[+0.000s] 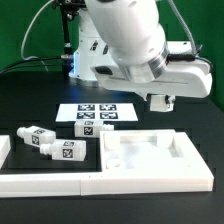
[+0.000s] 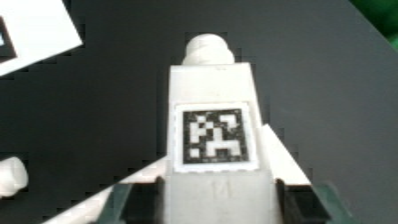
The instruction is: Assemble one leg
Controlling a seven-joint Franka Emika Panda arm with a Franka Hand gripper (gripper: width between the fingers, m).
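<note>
In the wrist view my gripper [image 2: 217, 205] is shut on a leg [image 2: 214, 110], a stubby white peg with a black-and-white tag on the side facing the camera. The peg sticks out lengthwise from between the dark fingers [image 2: 135, 200], its rounded tip over the black table. In the exterior view the gripper [image 1: 160, 102] hangs above the far edge of the large white panel [image 1: 150, 150]; the held leg is mostly hidden there. Two more tagged legs [image 1: 40, 140] [image 1: 66, 151] lie at the exterior view's left.
The marker board [image 1: 97, 115] lies behind the panel; its corner shows in the wrist view [image 2: 36, 35]. A long white L-shaped rail [image 1: 100, 183] runs along the front. A white part [image 2: 9, 176] shows at the wrist view's edge.
</note>
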